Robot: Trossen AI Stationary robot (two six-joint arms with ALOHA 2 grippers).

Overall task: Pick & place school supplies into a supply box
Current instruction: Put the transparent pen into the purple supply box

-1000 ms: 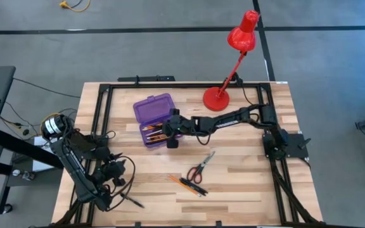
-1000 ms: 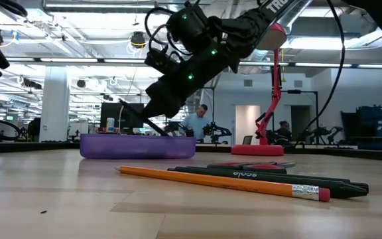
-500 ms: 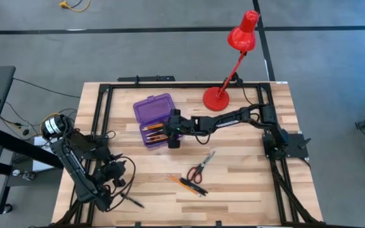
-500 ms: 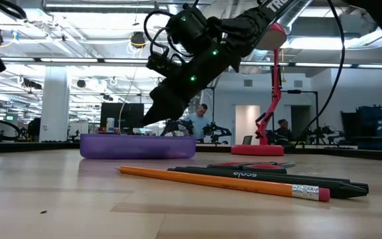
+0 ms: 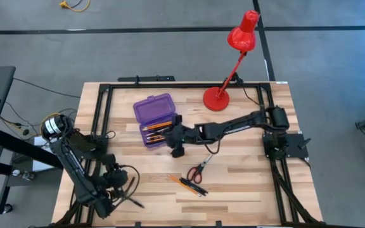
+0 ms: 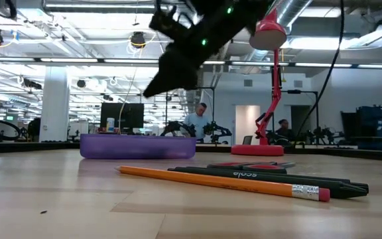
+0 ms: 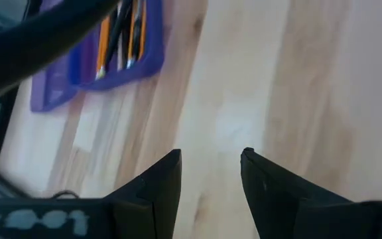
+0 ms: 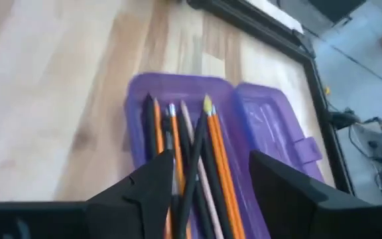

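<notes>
right gripper (image 5: 173,135) fingers apart beside supply box (image 5: 155,119) | scissors (image 5: 200,168), pencil (image 6: 217,181) loose nearby | red lamp (image 5: 230,63) behind

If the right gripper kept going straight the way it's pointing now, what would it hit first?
Most likely the pencils and pens lying in the open supply box, straight ahead of the open right gripper; depth is unclear.

low view: right hand (image 6: 152,87) cut off by top edge, w/ most of its arm. left wrist view: supply box (image 7: 88,56) blurred, cut at top edge, partly behind a dark blurred bar (image 7: 38,36). high view: pens/pencils (image 5: 187,184) on desk too small to count.
</notes>
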